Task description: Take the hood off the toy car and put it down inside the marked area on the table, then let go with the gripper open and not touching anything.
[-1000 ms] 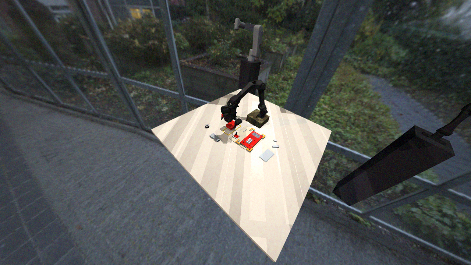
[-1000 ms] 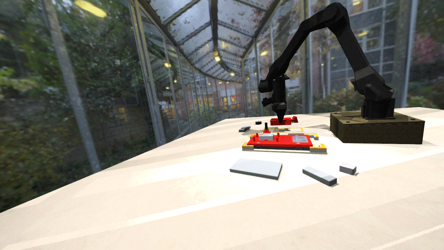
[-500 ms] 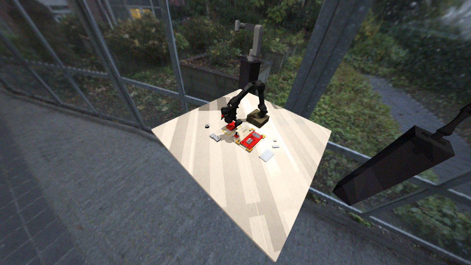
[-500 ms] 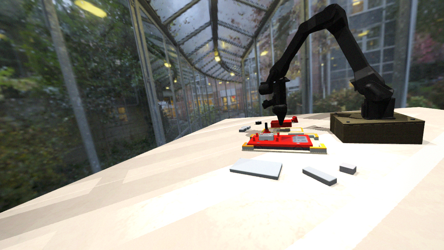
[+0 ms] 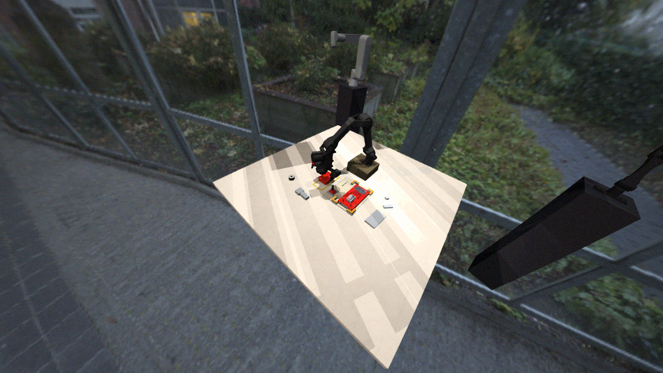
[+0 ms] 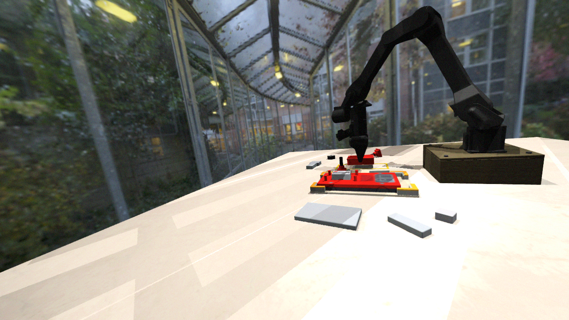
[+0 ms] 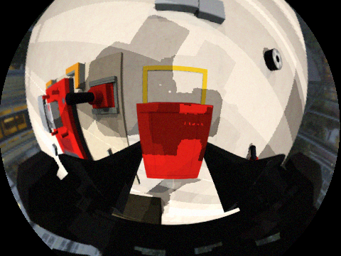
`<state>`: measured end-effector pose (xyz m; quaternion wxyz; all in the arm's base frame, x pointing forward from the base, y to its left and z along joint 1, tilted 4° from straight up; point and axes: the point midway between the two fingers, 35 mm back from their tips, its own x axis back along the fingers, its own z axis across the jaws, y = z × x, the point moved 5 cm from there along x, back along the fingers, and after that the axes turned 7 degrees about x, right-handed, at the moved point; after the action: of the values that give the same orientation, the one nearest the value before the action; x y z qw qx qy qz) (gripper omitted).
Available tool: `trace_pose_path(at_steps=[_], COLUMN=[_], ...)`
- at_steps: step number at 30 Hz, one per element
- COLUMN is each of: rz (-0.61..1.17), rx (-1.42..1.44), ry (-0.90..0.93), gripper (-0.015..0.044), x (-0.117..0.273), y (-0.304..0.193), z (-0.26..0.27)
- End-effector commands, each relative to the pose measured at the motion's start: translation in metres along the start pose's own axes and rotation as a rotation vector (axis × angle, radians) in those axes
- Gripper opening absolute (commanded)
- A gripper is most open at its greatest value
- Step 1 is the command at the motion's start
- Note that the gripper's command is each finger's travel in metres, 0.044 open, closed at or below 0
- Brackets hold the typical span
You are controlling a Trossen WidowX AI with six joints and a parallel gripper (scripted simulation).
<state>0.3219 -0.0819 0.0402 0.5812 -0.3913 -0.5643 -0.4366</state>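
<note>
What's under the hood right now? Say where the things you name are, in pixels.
Part of the yellow outline (image 5: 317, 187) (image 6: 387, 165) (image 7: 175, 67) shows past the hood (image 5: 325, 178) (image 6: 354, 160) (image 7: 174, 142); the table directly beneath is covered, so contact can't be confirmed.

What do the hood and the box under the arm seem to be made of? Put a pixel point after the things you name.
The hood (image 5: 325, 177) (image 6: 354, 160) (image 7: 174, 142) looks like smooth painted plastic, judging by its even, glossless red; metal is possible. The box (image 5: 360, 170) (image 6: 491, 170) (image 7: 145, 208) seems wooden, matte brown with faint grain lines.

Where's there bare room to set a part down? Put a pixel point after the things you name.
Most room: beyond the flat grey slab (image 5: 375, 218) (image 6: 328, 215) (image 7: 42, 115), on the side away from the red toy car (image 5: 360, 197) (image 6: 364, 181) (image 7: 71, 135), out to the table edge. Crowded: between the car and the red box-shaped hood (image 5: 324, 177) (image 6: 354, 160) (image 7: 174, 142) in the gripper (image 5: 330, 175) (image 6: 360, 160) (image 7: 173, 144), where a black-topped red peg (image 5: 332, 190) (image 6: 341, 167) (image 7: 103, 96) stands.
</note>
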Motion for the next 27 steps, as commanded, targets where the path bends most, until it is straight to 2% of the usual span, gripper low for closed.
trace_pose_path(at_steps=[1,27], rz=[0.0,0.0], rx=[-0.004,-0.004], ry=[0.0,0.0], gripper=[0.0,0.0], x=[-0.002,-0.015], y=[0.0,0.0], z=[0.0,0.0])
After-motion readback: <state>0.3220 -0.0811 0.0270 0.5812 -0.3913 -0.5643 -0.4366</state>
